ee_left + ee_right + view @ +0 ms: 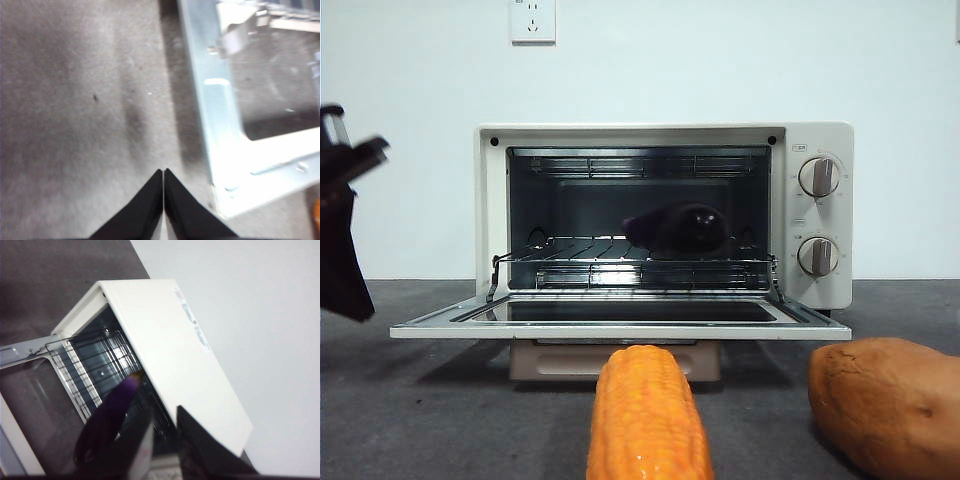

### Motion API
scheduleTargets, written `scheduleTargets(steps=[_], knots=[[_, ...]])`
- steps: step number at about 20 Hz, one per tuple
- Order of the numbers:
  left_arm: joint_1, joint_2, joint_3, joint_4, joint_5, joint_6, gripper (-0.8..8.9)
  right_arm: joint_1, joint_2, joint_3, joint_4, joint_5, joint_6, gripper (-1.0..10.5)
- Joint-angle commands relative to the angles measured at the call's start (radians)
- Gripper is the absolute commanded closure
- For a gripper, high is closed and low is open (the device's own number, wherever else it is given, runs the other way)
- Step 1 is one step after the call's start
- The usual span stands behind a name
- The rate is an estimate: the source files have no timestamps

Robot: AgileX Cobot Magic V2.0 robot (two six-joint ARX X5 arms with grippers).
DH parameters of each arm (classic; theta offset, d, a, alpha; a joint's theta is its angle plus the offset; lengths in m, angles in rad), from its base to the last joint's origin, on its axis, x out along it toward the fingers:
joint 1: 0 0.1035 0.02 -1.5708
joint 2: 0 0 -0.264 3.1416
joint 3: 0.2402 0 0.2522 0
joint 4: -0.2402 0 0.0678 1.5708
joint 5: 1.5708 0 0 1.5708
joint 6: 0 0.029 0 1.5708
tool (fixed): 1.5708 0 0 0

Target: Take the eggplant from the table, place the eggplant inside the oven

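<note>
The dark purple eggplant lies on the wire rack inside the open cream-white oven, toward its right side, with no gripper touching it. In the right wrist view the eggplant shows through the oven mouth, beside my right gripper. That gripper is open with a narrow gap and holds nothing; it is out of the front view. My left gripper is shut and empty, hovering over the grey table beside the corner of the lowered oven door. It shows as a dark shape at the left edge.
The oven door hangs open and level toward the front. An orange-yellow corn cob lies on the table just in front of it. A brown-orange sweet potato sits at the front right. A wall socket is above.
</note>
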Motion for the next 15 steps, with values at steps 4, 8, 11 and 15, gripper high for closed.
scheduleTargets(steps=[4,8,11,15], knots=[[0.001,0.145,0.005,0.089,0.102,0.022,8.08,0.019,-0.124,0.019,-0.113,0.004,0.121,9.3],[0.002,0.222,0.005,0.11,0.175,0.045,8.08,0.019,-0.21,0.019,-0.154,0.004,0.158,9.3],[0.014,0.279,0.005,0.127,0.25,0.08,8.08,0.019,-0.268,0.019,-0.169,0.004,0.184,9.3],[0.042,0.341,0.008,0.159,0.376,0.082,8.08,0.019,-0.325,0.019,-0.169,0.004,0.202,9.3]])
